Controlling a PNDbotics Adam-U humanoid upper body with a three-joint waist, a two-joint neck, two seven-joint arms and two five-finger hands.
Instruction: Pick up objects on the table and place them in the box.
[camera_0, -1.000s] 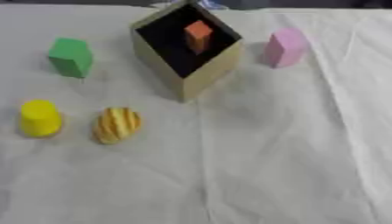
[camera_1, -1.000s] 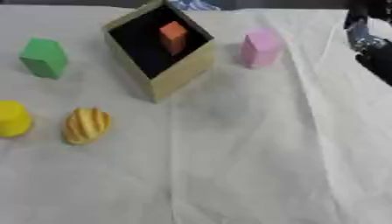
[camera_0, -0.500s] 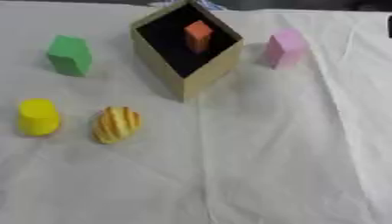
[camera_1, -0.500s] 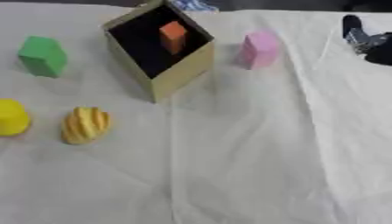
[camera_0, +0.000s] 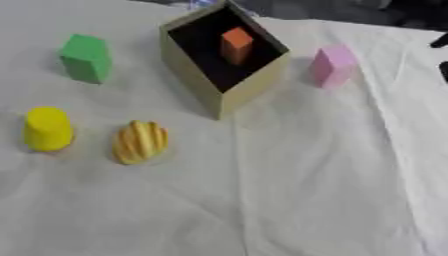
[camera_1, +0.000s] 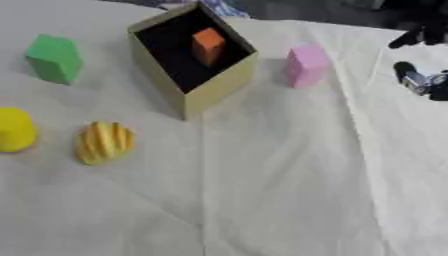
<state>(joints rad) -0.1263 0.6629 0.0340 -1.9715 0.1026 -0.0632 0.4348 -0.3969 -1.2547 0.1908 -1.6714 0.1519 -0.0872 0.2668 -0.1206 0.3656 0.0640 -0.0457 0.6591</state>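
A tan box (camera_0: 229, 95) with a dark inside stands on a white cloth (camera_0: 289, 195), turned so that one corner points toward the camera. It is the landmark for everything else. An orange block (camera_0: 236, 45) sits inside it, near the middle.

Just to the right of the box, apart from it, a pink block (camera_0: 332, 65) stands on the cloth. To the left of the box, well apart, is a green block (camera_0: 87, 58). Nearer the camera than the green block and left of the box's front corner lie a yellow cylinder (camera_0: 46, 128) and, between it and the box, a ribbed yellow-orange piece (camera_0: 140, 141).

The right eye view shows the right hand (camera_1: 418, 80) at the right edge, well to the right of the pink block and touching nothing; dark fingers (camera_1: 409, 37) and a silver part show there. It is spread wide open. The left eye view catches only dark slivers at its right edge. The left hand shows in neither view.
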